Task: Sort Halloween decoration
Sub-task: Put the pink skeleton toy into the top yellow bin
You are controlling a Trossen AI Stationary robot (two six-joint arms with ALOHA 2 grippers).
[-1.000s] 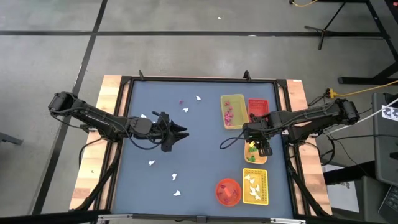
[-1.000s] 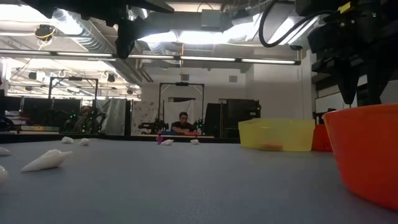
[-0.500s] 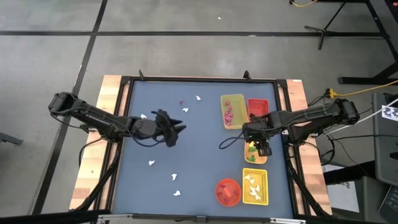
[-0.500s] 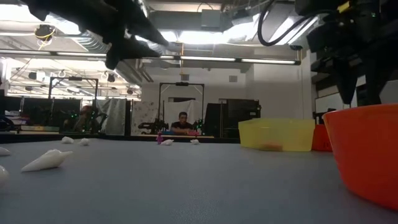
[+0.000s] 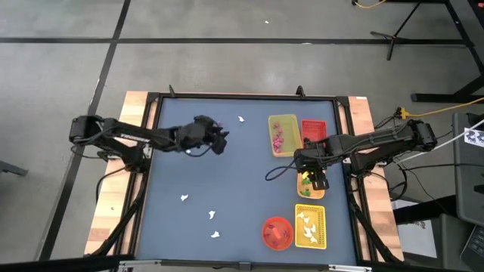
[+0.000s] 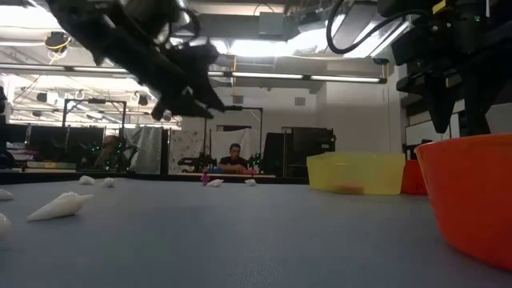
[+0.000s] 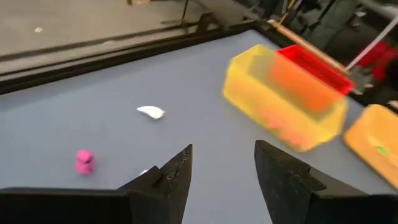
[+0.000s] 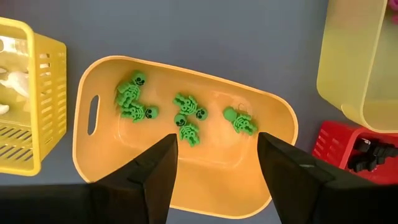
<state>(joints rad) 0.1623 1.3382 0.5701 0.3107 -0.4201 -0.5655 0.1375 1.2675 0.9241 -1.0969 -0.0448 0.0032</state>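
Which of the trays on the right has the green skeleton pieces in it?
The orange tray directly under the right hand, with green skeletons inside. The solid yellow tray holds pink bits, the slotted yellow one white pieces.

No text, label, brand, number or sign can be read in any of the views. A black-and-white patterned marker is seen at the right edge of the high view, but nothing on it can be made out.
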